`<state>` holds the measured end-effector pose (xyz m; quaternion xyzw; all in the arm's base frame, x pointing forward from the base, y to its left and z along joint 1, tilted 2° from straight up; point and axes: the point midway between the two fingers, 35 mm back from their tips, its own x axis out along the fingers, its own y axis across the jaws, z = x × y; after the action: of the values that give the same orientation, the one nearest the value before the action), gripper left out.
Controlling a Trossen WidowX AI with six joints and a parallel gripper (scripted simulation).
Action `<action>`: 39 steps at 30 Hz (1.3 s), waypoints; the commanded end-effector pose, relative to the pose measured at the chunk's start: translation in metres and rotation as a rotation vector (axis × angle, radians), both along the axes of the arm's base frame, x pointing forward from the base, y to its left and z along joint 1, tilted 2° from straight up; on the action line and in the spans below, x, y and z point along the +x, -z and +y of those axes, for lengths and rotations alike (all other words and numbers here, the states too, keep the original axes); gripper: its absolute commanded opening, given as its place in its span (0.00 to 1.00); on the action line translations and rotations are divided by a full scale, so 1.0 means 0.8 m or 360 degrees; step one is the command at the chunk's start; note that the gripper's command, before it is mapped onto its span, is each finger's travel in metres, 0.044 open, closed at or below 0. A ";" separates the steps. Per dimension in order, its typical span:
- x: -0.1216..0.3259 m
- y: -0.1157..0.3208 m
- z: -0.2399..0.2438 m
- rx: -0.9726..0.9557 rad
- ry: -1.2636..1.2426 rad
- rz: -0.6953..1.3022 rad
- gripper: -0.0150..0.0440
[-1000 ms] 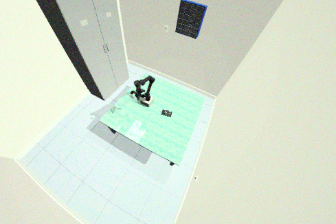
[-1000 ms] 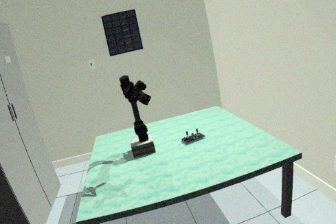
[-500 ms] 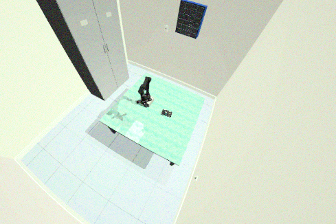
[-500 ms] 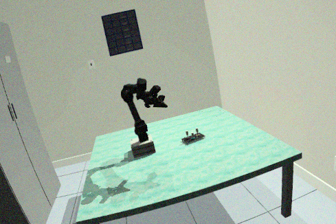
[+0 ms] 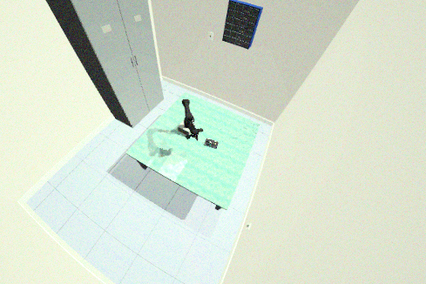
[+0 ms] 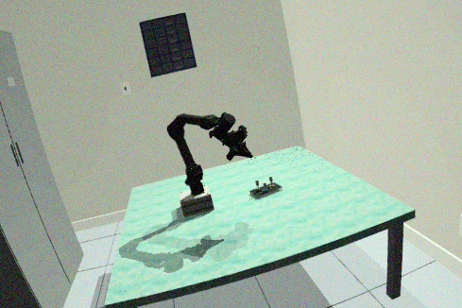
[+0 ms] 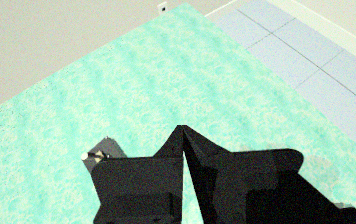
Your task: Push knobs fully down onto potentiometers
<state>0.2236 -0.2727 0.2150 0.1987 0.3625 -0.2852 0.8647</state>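
The circuit board (image 5: 207, 144) (image 6: 271, 191) (image 7: 114, 148) stands on the table, right of the arm's base in the top and exterior views. In the exterior view two dark knobs, one at the board's left (image 6: 257, 182) and one at its right (image 6: 270, 179), stand up above the lower parts between them. The gap under each knob is too small to judge. In the wrist view the board is partly hidden behind the left finger. My gripper (image 6: 251, 156) (image 7: 181, 129) is shut and empty, its fingertips together, in the air above and to the left of the board, touching nothing.
The arm's base block (image 6: 197, 206) stands on the table (image 5: 230, 174) (image 6: 316, 208) (image 7: 150, 80). The arm's shadow falls on the table's front left. A tall grey cabinet (image 5: 130, 39) (image 6: 27, 142) is at the left, and a dark panel (image 5: 242, 23) (image 6: 168, 44) hangs on the back wall.
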 end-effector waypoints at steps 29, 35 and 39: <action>0.124 0.180 0.249 0.0722 0.0255 0.0949 0.25; 0.124 0.205 0.250 0.0722 0.0255 0.0949 0.25; 0.124 0.205 0.250 0.0722 0.0255 0.0949 0.25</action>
<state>0.3233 -0.0728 0.0551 0.3214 0.6351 -0.3065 0.6320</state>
